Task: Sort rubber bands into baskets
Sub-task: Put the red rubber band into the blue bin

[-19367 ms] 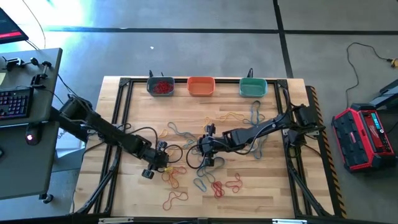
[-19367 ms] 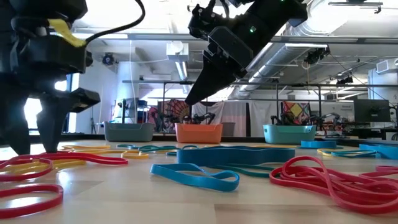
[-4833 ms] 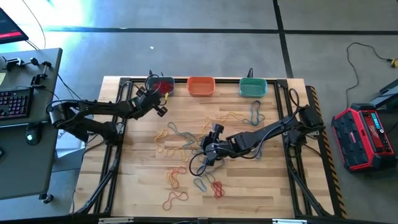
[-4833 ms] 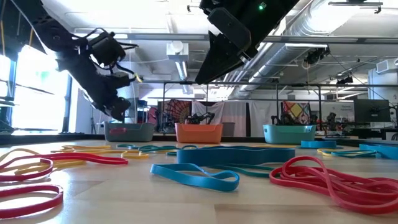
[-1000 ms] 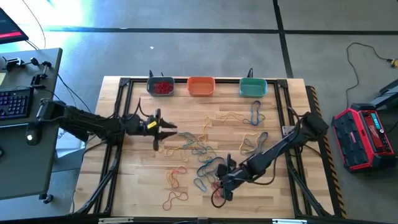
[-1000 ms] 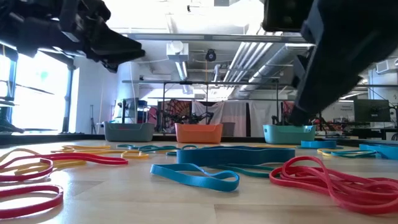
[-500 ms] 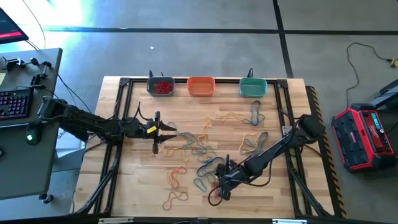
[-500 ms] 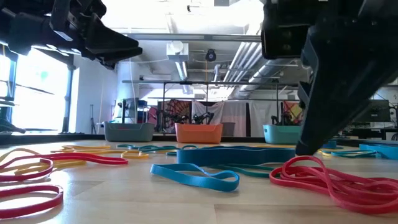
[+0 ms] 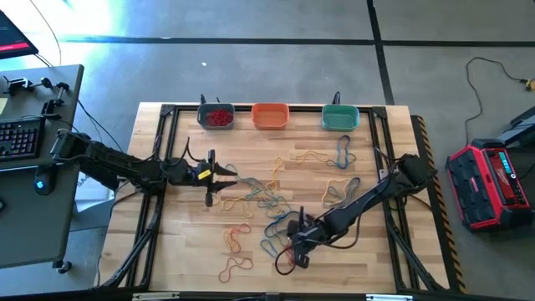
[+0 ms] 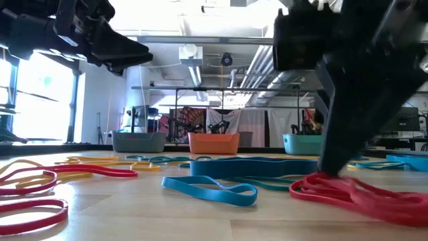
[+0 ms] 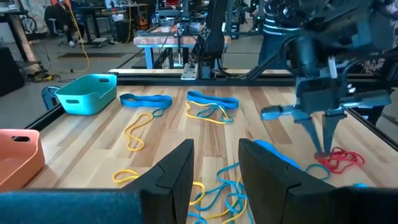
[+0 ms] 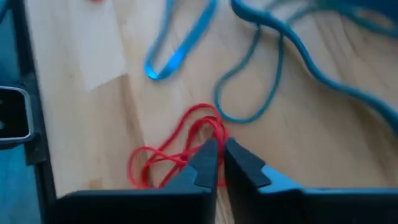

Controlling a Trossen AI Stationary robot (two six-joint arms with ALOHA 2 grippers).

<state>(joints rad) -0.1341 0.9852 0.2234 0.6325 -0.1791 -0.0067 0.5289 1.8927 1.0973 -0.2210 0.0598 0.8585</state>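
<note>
Low centre of the high view — we find the red rubber bands [image 9: 287, 261] lying tangled on the table [image 9: 192, 251], with the right gripper [image 9: 297, 251] down on them. In the right wrist view its fingers [image 12: 205, 163] are pressed together on a red strand [image 12: 208, 127], pinching it at the top of the loop; we judge this the pick, the lift not yet begun. The tangle may come up as several bands. Blue bands [image 9: 276, 227] lie just beside, touching or overlapping we cannot tell. Red ones belong, it seems, in the grey-blue basket [image 9: 216, 116] at upper left, already holding red; the orange basket [image 9: 269, 115] and teal basket [image 9: 339, 117] sit alongside. The left gripper [image 9: 224, 180] hovers mid-left with fingers spread, holding nothing — it stands between pick and basket.
</note>
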